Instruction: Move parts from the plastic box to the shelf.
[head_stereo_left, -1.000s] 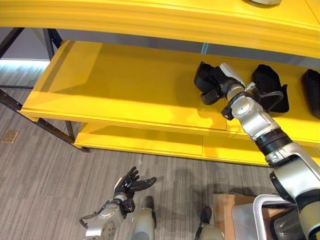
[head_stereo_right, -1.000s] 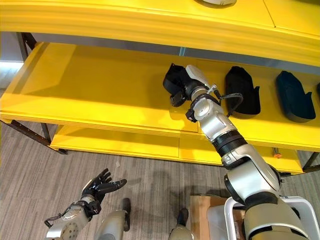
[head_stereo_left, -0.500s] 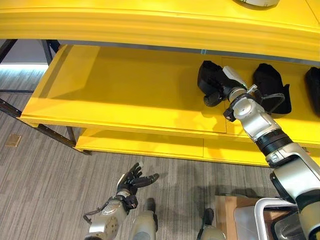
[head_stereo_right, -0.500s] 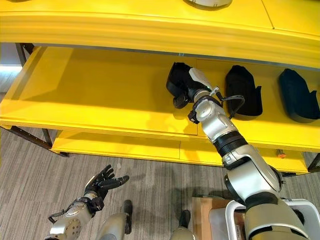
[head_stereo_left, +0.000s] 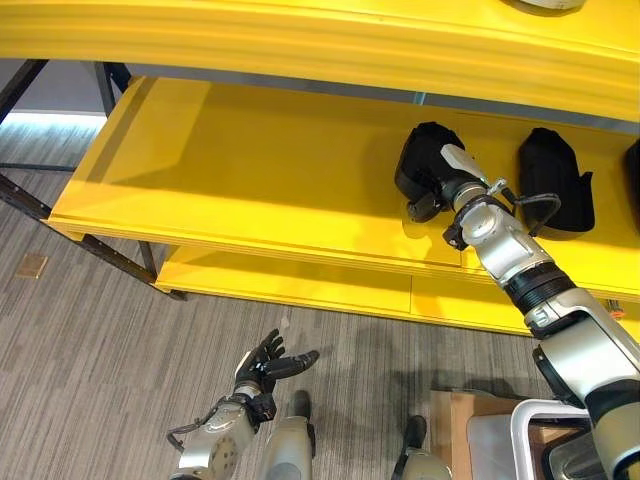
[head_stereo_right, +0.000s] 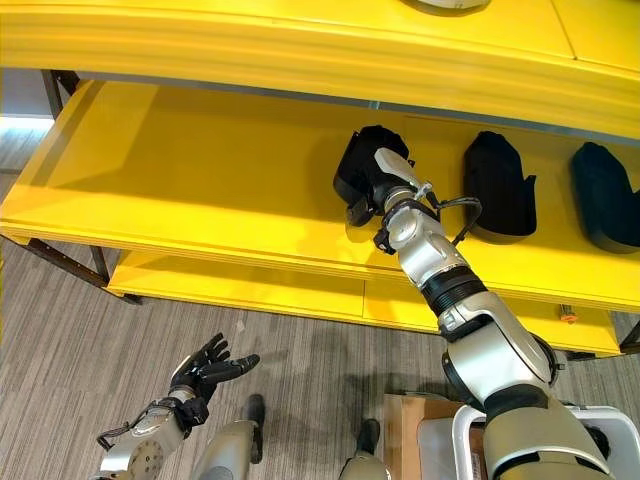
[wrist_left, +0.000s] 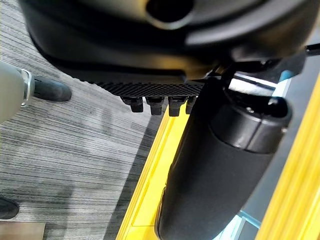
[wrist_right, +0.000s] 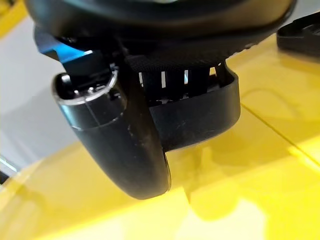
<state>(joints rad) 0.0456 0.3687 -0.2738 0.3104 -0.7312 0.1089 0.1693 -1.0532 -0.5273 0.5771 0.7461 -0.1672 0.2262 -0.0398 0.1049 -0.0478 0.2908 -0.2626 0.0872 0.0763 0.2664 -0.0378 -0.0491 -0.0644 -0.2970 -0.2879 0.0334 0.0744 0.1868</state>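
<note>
Black part (head_stereo_right: 358, 168) on the middle board of the yellow shelf (head_stereo_right: 200, 180), held by the right hand (head_stereo_right: 388, 178) – thumb on one side, fingers on the other, pinching it between them. Down low on the board, maybe just touching it, maybe a tiny bit above; hard to tell from the shadow under it. Just to the right, two more black parts (head_stereo_right: 500, 190) (head_stereo_right: 605, 195) lying in a row on the same board, each a little apart from the next.

Looks like the putting-down step. To do it well: lower the part until flat on the board, not tipped on one edge. Keep a gap from the next part in the row, so no bumping. Open the thumb and fingers slowly – no flicking, or the part could slide or roll over. Then pull the hand straight back, away from the part, not sideways across the row.

Left hand (head_stereo_right: 200, 372) down low over the grey floor, fingers spread, holding nothing. Plastic box (head_stereo_left: 530, 420) far below on the right, white rim showing, well apart from the shelf
</note>
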